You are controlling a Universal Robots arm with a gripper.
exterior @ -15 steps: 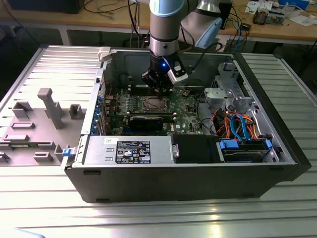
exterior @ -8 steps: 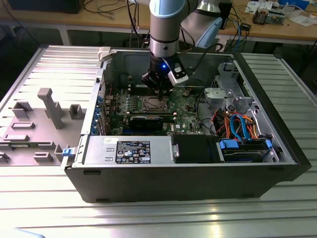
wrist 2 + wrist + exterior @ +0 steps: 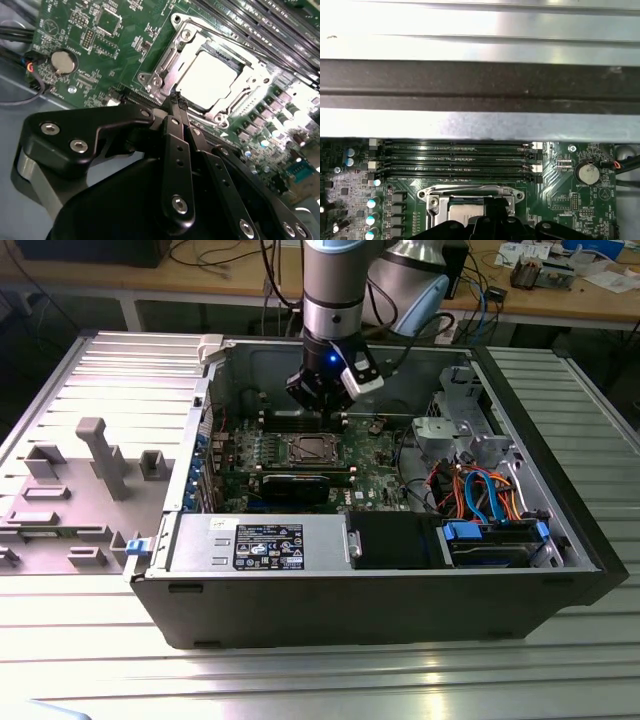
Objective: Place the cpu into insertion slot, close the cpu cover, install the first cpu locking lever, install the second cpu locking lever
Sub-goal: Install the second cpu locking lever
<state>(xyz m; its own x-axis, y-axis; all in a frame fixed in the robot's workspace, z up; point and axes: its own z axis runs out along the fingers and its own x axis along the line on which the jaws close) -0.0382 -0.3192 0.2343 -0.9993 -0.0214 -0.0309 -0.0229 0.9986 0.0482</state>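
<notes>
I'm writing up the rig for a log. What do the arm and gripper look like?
The arm is a grey cylinder with a silver band and a glowing blue light near the wrist. The gripper is matte black, with slim linked fingers joined by silver screws.

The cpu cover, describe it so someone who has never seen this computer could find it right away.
Look inside the open dark grey computer case at the green motherboard on its floor. Near the board's middle, beside the long black memory slots, sits the cpu cover, a thin silvery metal frame with a square window showing the pale cpu top. It is the one shiny square frame on the board.
</notes>
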